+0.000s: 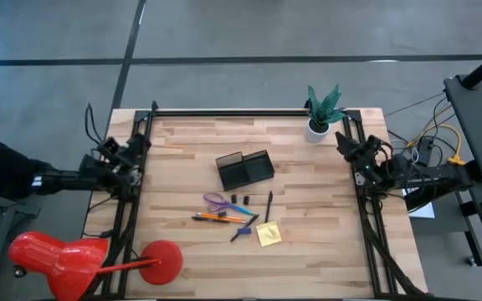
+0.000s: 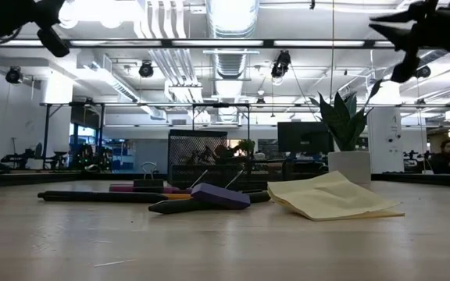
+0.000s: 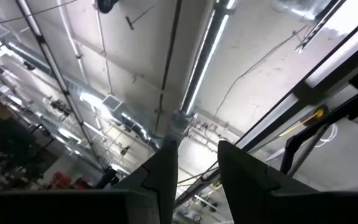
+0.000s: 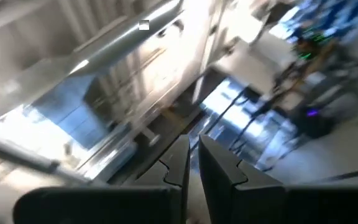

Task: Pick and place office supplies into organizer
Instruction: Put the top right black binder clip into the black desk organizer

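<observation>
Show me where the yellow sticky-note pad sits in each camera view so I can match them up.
High view: yellow sticky-note pad lies on the table toward the bottom, right of the pens.
Low view: the pad shows right of centre, a sheet lifted.
Left wrist view: not in it; ceiling only.
Right wrist view: not in it.
Shared landmark: the potted plant, behind the pad.
</observation>
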You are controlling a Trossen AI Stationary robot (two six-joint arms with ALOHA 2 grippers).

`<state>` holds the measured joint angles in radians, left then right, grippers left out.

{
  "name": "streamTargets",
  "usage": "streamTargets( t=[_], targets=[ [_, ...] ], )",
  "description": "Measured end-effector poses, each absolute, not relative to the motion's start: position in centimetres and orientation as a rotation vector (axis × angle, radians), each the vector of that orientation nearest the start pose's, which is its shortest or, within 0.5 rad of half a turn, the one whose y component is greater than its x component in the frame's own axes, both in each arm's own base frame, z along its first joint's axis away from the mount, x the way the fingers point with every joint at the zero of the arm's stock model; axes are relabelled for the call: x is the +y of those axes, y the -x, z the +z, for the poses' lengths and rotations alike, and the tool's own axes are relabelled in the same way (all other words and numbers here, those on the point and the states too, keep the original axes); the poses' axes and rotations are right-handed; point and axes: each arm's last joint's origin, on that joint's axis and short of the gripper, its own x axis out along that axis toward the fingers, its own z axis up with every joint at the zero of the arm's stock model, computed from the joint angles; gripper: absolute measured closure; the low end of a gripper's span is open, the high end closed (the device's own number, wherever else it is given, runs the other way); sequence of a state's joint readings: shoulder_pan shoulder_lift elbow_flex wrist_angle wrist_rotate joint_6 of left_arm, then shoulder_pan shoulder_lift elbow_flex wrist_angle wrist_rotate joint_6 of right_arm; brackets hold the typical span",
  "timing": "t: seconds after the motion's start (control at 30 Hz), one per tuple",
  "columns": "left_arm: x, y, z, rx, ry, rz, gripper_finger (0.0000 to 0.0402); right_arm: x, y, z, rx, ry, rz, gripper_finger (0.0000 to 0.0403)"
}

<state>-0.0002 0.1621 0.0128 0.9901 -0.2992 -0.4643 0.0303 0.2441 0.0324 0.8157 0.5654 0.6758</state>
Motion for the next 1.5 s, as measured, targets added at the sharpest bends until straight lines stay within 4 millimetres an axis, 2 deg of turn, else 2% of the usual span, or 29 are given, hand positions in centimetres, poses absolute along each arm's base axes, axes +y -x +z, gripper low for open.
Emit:
streamTargets(
  t=[0.07, 0.17, 0.27, 0.4, 0.5, 0.63, 0.87, 1.1, 1.5],
  targets=[
    [0.9, -7.8, 24.3, -0.861, 0.560, 0.098, 0.0302, -1.2, -9.8, 23.1, -0.694, -0.850, -0.279, 0.0371],
    [1.0, -8.5, 24.6, -0.824, 0.574, 0.155, 0.0302, -1.1, -11.5, 23.9, -0.522, -0.870, -0.323, 0.0355],
    [1.1, -9.4, 24.4, -0.766, 0.579, 0.191, 0.0302, -1.0, -13.7, 25.1, -0.288, -0.831, -0.418, 0.0332],
    [1.1, -10.2, 23.7, -0.727, 0.708, 0.156, 0.0302, -1.0, -15.7, 25.6, 0.081, -0.782, -0.563, 0.0302],
    [1.1, -10.7, 22.5, -0.666, 0.815, 0.143, 0.0302, -0.7, -16.6, 25.2, 0.337, -0.821, -0.606, 0.0283],
    [1.1, -11.3, 21.4, -0.573, 0.886, 0.162, 0.0302, -0.2, -18.4, 24.0, 0.525, -0.952, -0.545, 0.0264],
    [1.0, -11.5, 20.9, -0.512, 0.884, 0.175, 0.0302, 0.2, -21.4, 20.4, 0.679, -1.171, -0.631, 0.0239],
    [0.7, -11.9, 20.1, -0.378, 0.859, 0.098, 0.0302, 0.5, -25.7, 17.6, 0.622, -1.327, -0.570, 0.0234],
    [0.5, -12.0, 18.9, -0.289, 0.850, 0.087, 0.0302, 1.3, -32.5, 15.5, 0.740, -1.380, -0.483, 0.0241]
  ],
)
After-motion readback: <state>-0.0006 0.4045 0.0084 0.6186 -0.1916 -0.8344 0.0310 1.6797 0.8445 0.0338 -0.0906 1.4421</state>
